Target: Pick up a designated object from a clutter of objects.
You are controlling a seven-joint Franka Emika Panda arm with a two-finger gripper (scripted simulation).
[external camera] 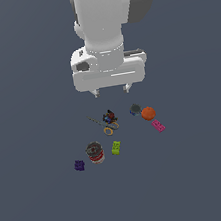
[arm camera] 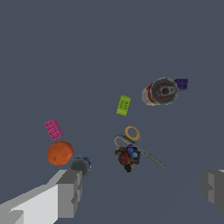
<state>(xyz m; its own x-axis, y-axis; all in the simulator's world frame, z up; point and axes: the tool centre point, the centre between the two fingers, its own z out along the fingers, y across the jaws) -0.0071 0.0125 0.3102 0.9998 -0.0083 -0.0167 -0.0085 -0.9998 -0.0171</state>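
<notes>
Magenta-pink brick [external camera: 158,125] lies untouched on the grey floor [external camera: 41,204], just beside the orange ball [external camera: 148,113] at the clutter's edge on the exterior view's right. The gripper [external camera: 112,90] hovers above, fingers spread and empty; approach, grasp and lift all remain.

One of the things here outside the task is the counter [external camera: 43,214] itself. It is a flat, matte surface of one even slate-grey colour with a bluish cast, carrying no pattern, seam or marking that can be made out. In the exterior view it fills the whole background, running out to every border of the picture, so its edges and corners cannot be placed. In the wrist view the same plain grey counter [arm camera: 65,48] again takes up the background from border to border. Its shading looks nearly uniform, only slightly lighter in some stretches than others.
</notes>
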